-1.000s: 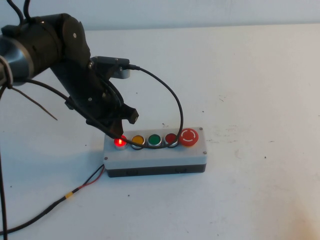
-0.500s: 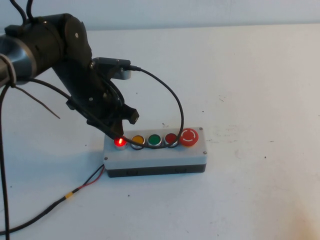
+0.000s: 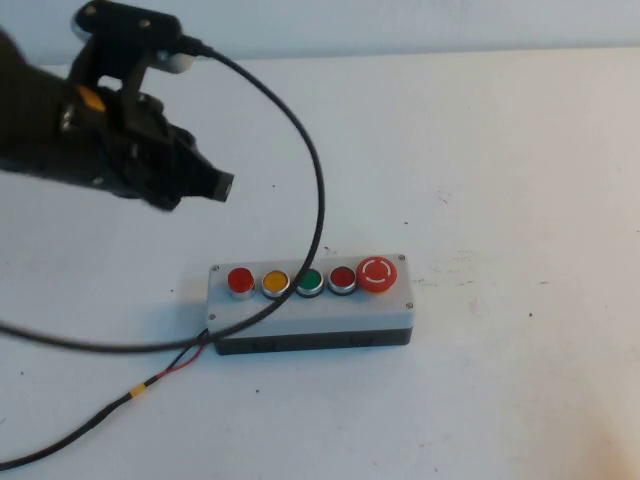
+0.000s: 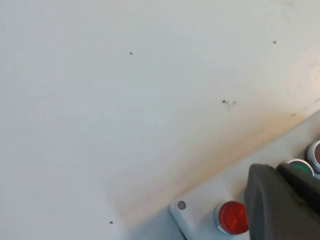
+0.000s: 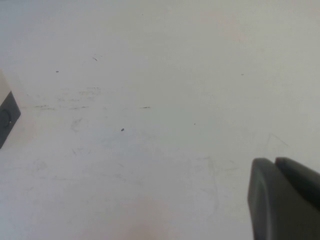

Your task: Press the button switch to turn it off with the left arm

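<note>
The button switch [image 3: 240, 281] is the bright-red button at the left end of the row on the grey box [image 3: 380, 309]; it is not glowing. It also shows in the left wrist view [image 4: 231, 218], partly behind the fingers. My left gripper [image 3: 221, 186] is shut and empty. It hovers above and behind the box's left end, clear of the buttons, and it also shows in the left wrist view [image 4: 276, 167]. My right gripper [image 5: 274, 161] is shut and empty over bare table; it is out of the high view.
Along the row stand a yellow button [image 3: 275, 282], a green button [image 3: 310, 281], a darker red button [image 3: 343, 278] and a large red mushroom button [image 3: 378, 273]. The left arm's black cable [image 3: 318, 190] drapes over the box. A red-black wire [image 3: 150, 382] runs off front left.
My left gripper has lifted off the bright-red button and moved up and back to the left. The button's glow has gone out.
</note>
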You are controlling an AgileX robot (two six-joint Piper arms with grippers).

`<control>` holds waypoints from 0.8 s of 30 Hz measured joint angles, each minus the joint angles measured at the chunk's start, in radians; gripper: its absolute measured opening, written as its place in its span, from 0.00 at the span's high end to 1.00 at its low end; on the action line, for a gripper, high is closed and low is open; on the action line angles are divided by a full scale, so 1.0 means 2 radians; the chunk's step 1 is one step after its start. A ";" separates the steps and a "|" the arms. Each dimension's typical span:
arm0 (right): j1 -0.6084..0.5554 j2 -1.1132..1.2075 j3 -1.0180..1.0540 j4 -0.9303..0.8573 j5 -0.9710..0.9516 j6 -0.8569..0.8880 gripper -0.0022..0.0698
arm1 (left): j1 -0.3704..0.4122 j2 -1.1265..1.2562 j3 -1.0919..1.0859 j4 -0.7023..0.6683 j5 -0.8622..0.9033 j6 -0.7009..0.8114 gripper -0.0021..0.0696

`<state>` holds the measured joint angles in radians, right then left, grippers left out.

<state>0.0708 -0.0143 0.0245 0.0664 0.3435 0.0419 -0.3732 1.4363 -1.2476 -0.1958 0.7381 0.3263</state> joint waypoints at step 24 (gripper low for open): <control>0.000 0.000 0.000 0.000 0.000 0.000 0.99 | 0.000 -0.504 0.502 -0.005 -0.333 -0.032 0.98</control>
<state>0.0708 -0.0143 0.0245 0.0664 0.3435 0.0419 -0.3732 0.4276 -0.2442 -0.2054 0.0723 0.2622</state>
